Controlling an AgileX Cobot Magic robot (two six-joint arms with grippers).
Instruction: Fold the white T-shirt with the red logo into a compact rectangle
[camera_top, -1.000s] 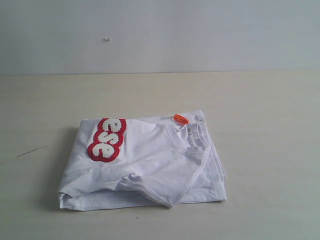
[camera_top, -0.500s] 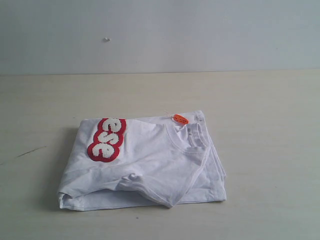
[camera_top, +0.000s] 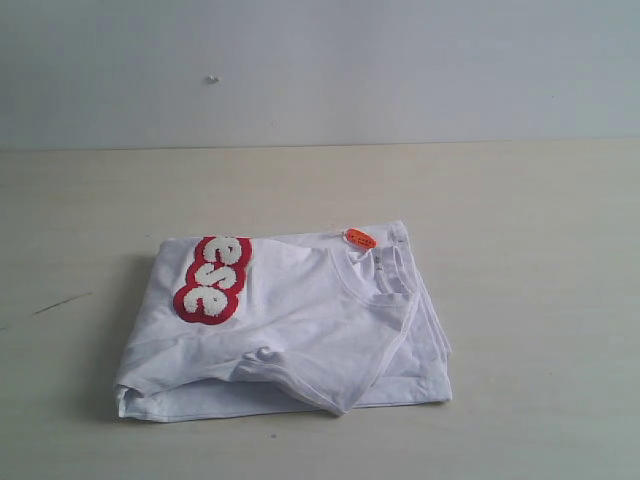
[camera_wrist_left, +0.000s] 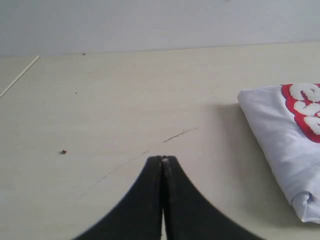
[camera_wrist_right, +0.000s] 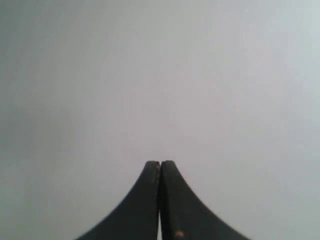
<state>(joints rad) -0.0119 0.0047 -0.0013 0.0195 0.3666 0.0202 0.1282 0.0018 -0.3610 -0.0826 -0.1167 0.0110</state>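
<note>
White T-shirt (camera_top: 300, 335) looks basically folded into a rectangle, left fingers (camera_wrist_left: 147, 200) and right fingers (camera_wrist_right: 145, 200) both pinched together, empty.

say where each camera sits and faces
Exterior view: off the arms, looking down at the white T-shirt on the table; no robot part shows.
Left wrist view: on the left arm, facing past the shut left gripper toward the shirt's red logo.
Right wrist view: on the right arm, shut right gripper against a blank grey surface.
Shared: exterior and left wrist both show the shirt.
</note>
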